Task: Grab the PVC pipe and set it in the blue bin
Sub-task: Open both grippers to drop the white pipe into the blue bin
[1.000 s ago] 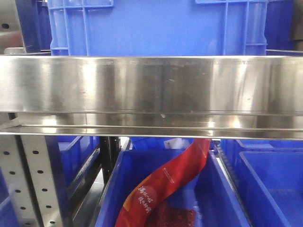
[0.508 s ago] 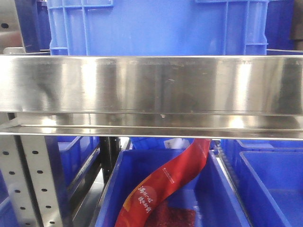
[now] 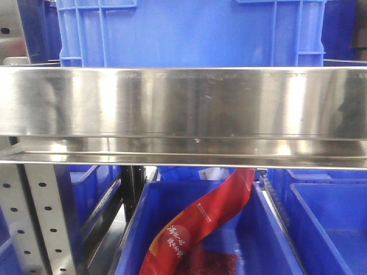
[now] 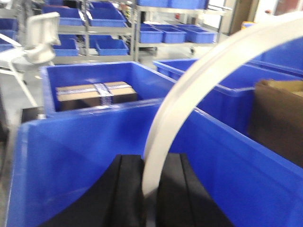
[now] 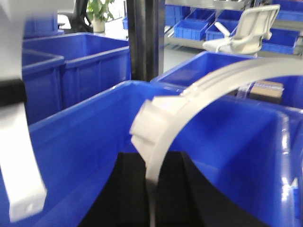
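Left gripper [image 4: 150, 189] clamped on PVC pipe [image 4: 199, 80] | right gripper [image 5: 151, 194] clamped on same pipe | blue bin [image 4: 85, 156] seen beyond both.

Red banner [image 3: 198, 220]: white Chinese-looking characters are showing near its lower end, with a line of small print running along its middle; both are too blurred to read.
Wrist views: no text is showing legibly.
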Robot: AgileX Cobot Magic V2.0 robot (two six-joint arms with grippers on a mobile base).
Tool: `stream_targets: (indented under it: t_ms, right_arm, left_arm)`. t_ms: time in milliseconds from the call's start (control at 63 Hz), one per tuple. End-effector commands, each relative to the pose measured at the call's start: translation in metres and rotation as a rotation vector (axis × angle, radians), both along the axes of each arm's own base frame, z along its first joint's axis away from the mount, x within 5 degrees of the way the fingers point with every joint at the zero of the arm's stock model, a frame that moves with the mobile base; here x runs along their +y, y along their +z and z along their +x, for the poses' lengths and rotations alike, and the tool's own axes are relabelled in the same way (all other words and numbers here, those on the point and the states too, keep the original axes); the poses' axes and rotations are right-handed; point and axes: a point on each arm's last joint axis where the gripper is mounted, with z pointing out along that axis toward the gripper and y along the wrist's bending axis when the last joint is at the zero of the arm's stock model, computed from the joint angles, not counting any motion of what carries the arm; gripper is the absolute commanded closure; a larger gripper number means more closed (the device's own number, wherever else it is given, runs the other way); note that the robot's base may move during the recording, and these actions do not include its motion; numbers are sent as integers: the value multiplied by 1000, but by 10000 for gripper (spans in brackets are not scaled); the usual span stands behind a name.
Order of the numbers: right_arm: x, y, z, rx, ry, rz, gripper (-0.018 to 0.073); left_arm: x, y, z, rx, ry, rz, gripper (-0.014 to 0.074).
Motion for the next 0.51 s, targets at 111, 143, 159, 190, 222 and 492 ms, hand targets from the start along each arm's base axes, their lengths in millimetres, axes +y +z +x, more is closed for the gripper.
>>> stream_targets:
  t_ms: [111, 143, 159, 190, 222, 492]
  right_arm:
    - [11, -2, 7, -30, 25, 6, 727]
    - [12, -3, 8, -28, 25, 5, 727]
    - [12, -4, 9, -26, 25, 5, 727]
    - [12, -5, 9, -24, 25, 4, 723]
    - [13, -6, 11, -20, 25, 2, 710]
    - [13, -6, 10, -18, 25, 2, 290]
  left_arm:
    - [8, 3, 5, -14, 24, -7, 707]
    - [8, 3, 5, -12, 24, -6, 707]
    - [8, 3, 5, -10, 24, -5, 707]
    - [8, 2, 5, -7, 23, -3, 706]
    - [8, 2, 5, -3, 23, -2, 702]
    - [8, 1, 5, 10, 22, 4, 316]
